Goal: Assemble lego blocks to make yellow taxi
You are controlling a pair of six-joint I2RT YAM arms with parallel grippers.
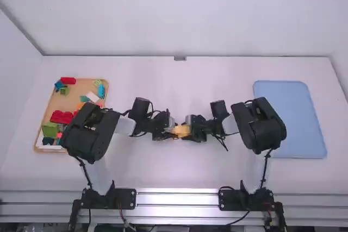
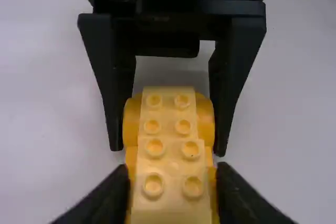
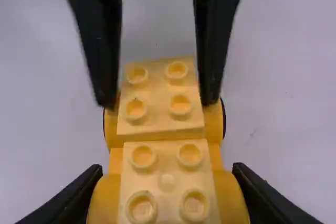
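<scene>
White table (image 1: 174,172) as backdrop. Yellow block build (image 1: 181,131) between grippers: left gripper (image 1: 172,130) pinching one end, right gripper (image 1: 190,129) pinching other. Wrist views give studs (image 2: 153,186), rounded yellow sides (image 3: 102,199). High view adds wooden tray (image 1: 37,139), well left of left gripper, holding red blocks (image 1: 62,117), green block (image 1: 50,130), blue block (image 1: 101,91). Blue panel (image 1: 288,118) well right of right gripper.

the yellow blocks (image 3: 163,163) look smooth plastic, the tray (image 1: 80,87) wood, the rail (image 1: 176,198) shiny metal.
</scene>
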